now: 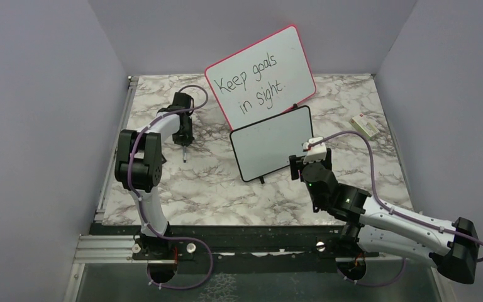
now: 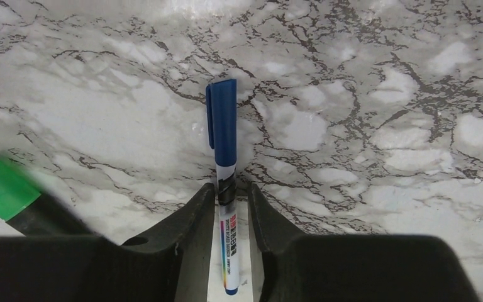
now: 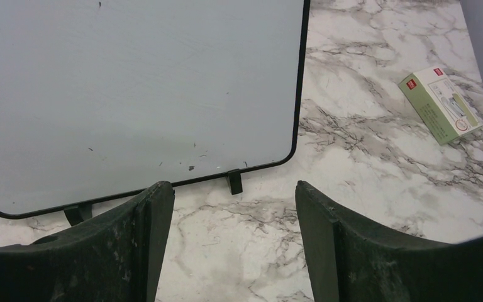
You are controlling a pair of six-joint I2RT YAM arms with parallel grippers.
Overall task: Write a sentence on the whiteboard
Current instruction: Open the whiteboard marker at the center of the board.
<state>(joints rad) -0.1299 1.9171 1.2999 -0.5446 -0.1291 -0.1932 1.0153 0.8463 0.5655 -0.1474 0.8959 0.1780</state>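
Note:
The small black-framed whiteboard (image 1: 270,141) stands at mid-table on little feet. Its face is blank apart from a few specks, as the right wrist view (image 3: 138,94) also shows; no blue sentence is on it. A blue-capped marker (image 2: 223,145) lies on the marble, its barrel between my left gripper's (image 2: 231,192) narrowly open jaws. It rests against the left finger, with a small gap to the right one. From above, the left gripper (image 1: 183,139) points down at the table's left. My right gripper (image 3: 231,187) is wide open and empty, just in front of the board's lower right corner (image 1: 297,167).
A larger pink-framed board (image 1: 261,75) with black writing "Keep goals in sight." leans at the back, behind the small board. A small pale green box (image 3: 439,104) lies at the right (image 1: 366,126). A green-capped marker (image 2: 3,189) lies left of the left gripper.

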